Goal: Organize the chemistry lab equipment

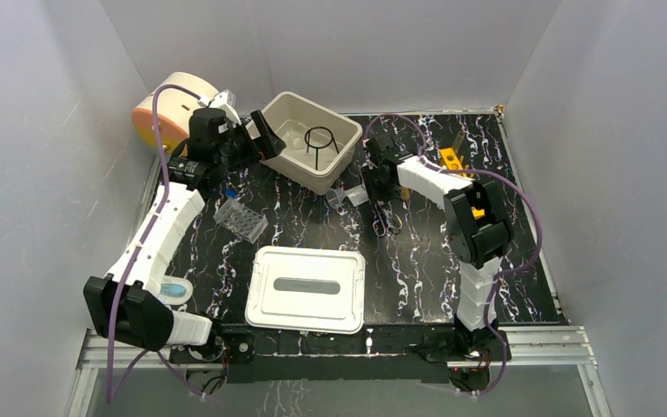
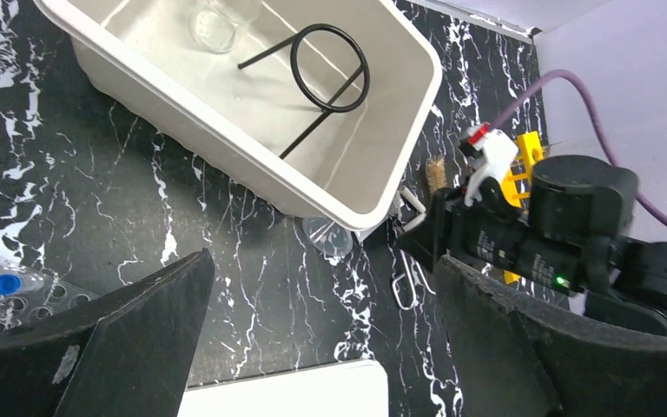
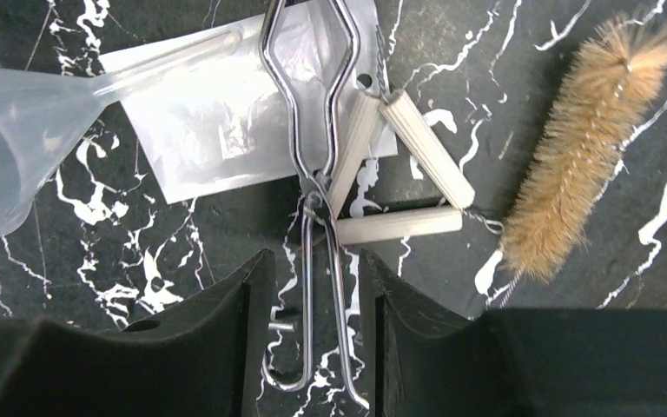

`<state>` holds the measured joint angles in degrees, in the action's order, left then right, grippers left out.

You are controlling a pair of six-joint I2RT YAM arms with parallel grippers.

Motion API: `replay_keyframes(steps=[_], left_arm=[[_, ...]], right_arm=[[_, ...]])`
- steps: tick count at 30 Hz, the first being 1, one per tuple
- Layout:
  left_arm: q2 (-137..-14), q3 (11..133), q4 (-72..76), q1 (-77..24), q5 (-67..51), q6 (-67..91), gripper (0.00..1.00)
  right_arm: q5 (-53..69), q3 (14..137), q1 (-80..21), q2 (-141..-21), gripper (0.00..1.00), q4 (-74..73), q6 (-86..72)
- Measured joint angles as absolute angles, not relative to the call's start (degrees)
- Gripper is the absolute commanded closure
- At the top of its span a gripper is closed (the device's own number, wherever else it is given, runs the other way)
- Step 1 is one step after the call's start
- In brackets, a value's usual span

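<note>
- Tongs [image 3: 313, 187] of bent metal wire lie flat on the black marbled table [image 3: 95, 252], just in front of the cream tub [image 1: 334, 174]. Their looped head rests on a clear packet [image 3: 217, 130].
- Their long axis runs straight out from the right gripper [image 3: 315, 261], with the handle end nearest it and the head farthest.
- That gripper's fingers stand about half open, one on either side of the twin handle wires. A sliver of table shows between each wire and its finger, so I judge nothing is pinched yet.
- The pick-up seems to turn on a squeeze across those handles.
- A funnel [image 3: 17, 148] lies on one side of the tongs, its stem over the packet. A triangle of pale rods [image 3: 399, 174] sits right up against them on the other side, with a brush [image 3: 591, 165] beyond it.
- A ring stand [image 1: 320, 139] sits in the tub.
- The left gripper [image 2: 321, 259] hangs wide open and empty by the tub, well apart from the tongs, so the right arm is plainly nearer.
</note>
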<state>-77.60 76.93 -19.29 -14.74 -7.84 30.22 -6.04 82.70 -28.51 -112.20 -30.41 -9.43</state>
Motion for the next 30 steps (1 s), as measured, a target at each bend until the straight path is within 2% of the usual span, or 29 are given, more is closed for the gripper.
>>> replay_keyframes(steps=[14,19,25,30], left_arm=[[-76.2,74.7,-19.7,-14.7,-9.0,30.9,0.02],[-76.2,74.7,-19.7,-14.7,-9.1,30.7,0.02],[-76.2,74.6,-19.4,-14.7,-9.1,30.6,0.02],[-76.4,74.6,-19.6,-14.7,-9.0,30.2,0.02]], right_arm=[[-3.9,83.0,-28.5,-115.3,0.41,-33.6,-8.7],[-3.0,82.5,-28.5,-115.0,0.46,-33.6,-8.4],[-3.7,82.7,-28.5,-115.1,0.55,-34.2,-6.9],[-4.5,82.6,-28.8,-115.1,0.57,-34.5,-5.0]])
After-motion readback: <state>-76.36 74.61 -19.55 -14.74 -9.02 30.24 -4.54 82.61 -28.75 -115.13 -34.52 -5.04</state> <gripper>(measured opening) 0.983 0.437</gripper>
